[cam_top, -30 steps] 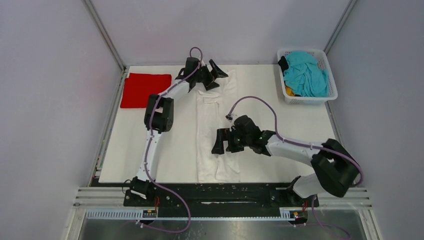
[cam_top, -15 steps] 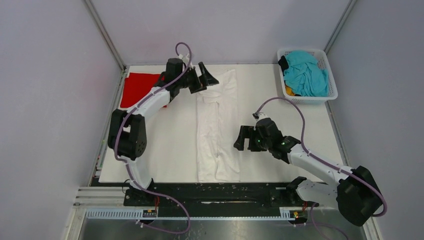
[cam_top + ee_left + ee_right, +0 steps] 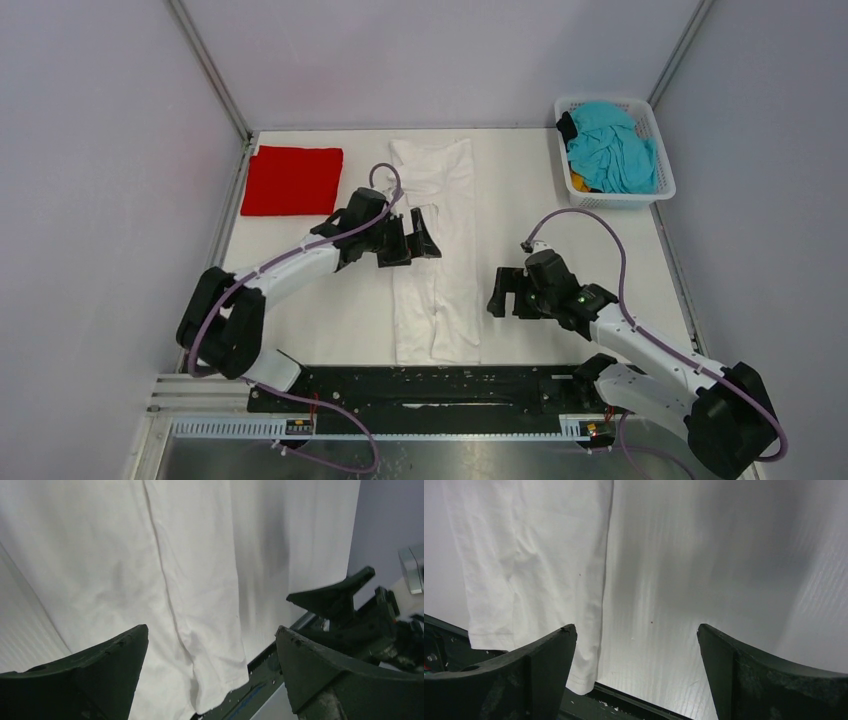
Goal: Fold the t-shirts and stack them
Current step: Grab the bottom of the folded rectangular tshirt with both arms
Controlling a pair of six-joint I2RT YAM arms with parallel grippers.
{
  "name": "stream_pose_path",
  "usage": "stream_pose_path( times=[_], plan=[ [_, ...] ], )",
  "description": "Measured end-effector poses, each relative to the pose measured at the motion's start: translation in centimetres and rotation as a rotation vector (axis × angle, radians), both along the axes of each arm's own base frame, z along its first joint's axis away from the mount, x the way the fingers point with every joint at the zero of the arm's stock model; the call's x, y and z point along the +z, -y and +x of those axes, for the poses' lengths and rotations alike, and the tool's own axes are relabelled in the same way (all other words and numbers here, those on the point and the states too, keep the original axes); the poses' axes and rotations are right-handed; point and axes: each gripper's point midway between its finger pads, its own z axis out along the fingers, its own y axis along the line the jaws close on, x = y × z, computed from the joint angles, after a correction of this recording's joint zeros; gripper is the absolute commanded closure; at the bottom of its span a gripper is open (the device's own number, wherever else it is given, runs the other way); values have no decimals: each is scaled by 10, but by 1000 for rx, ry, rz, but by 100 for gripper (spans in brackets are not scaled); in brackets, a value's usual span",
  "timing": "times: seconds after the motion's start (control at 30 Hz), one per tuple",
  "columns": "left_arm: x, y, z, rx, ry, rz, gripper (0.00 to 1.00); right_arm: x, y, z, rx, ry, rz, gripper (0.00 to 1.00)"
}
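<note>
Right, both grippers gape wide, nothing held. White t-shirt [image 3: 435, 260] lies flat as a long narrow strip, sleeves tucked in. Left gripper [image 3: 424, 238] hangs over its left edge about mid-length. Right gripper [image 3: 501, 293] sits just off its right side near the hem, apart from the cloth. Red t-shirt [image 3: 292, 180] is folded, far-left of the white one; basket [image 3: 652, 122] with teal t-shirt [image 3: 610, 150] is far-right of it.

Risks, my read:
- Jaws pinch only the top layer and the long fold springs open.
- Arms lift unevenly and the cross fold lands skewed.
- Hem lies close to the table [image 3: 330, 320] edge and could drag off.
</note>
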Motion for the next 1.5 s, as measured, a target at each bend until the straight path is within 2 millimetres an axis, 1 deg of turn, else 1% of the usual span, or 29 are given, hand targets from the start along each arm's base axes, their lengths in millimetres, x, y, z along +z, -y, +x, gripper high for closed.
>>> stream_pose_path(
  times=[0.1,0.17,0.27,0.37,0.43,0.5,0.6,0.73,0.77,0.83,0.93,1.03,1.1,1.13,1.2,1.27,1.3,1.37,1.43,1.5],
  plan=[
    [11,6,-28,-31,28,1,1,-7,6,-9,-2,-29,-17,1],
    [11,6,-46,-46,29,12,1,-10,8,-13,-2,-42,-23,0],
    [0,1,-78,-61,-4,39,2,-11,3,-22,34,-72,10,1],
    [-15,-13,-110,-60,-54,82,5,-10,-10,-32,88,-104,80,0],
    [-21,-24,-129,-58,-76,113,9,-12,-19,-40,123,-132,107,3],
    [-24,-32,-146,-59,-89,137,14,-15,-31,-53,181,-165,113,8],
    [-33,-41,-167,-65,-118,154,19,-20,-45,-70,229,-219,128,15],
    [-55,-50,-190,-74,-182,202,31,-27,-51,-81,225,-271,139,21],
    [-59,-52,-195,-80,-195,213,34,-29,-52,-85,229,-284,138,24],
    [-64,-53,-200,-88,-210,230,43,-32,-56,-92,241,-310,136,28],
    [-69,-51,-203,-93,-226,245,47,-34,-63,-98,251,-338,146,31],
    [-78,-48,-206,-104,-233,255,51,-34,-70,-99,251,-352,167,33],
    [-86,-50,-211,-112,-252,275,61,-34,-73,-99,248,-362,179,35],
    [-88,-49,-213,-114,-265,277,72,-35,-75,-99,247,-364,182,36],
    [-90,-47,-213,-112,-267,275,87,-35,-78,-99,242,-374,192,42],
    [-94,-47,-214,-112,-272,285,100,-37,-79,-98,236,-380,194,50],
    [-96,-48,-215,-111,-277,289,100,-38,-80,-98,232,-383,193,55],
    [-96,-48,-215,-108,-278,287,100,-41,-79,-98,226,-392,189,71],
    [-96,-48,-215,-107,-278,289,100,-44,-77,-100,217,-399,176,82],
    [-96,-49,-215,-104,-276,290,100,-49,-72,-103,209,-415,162,89]
  ],
)
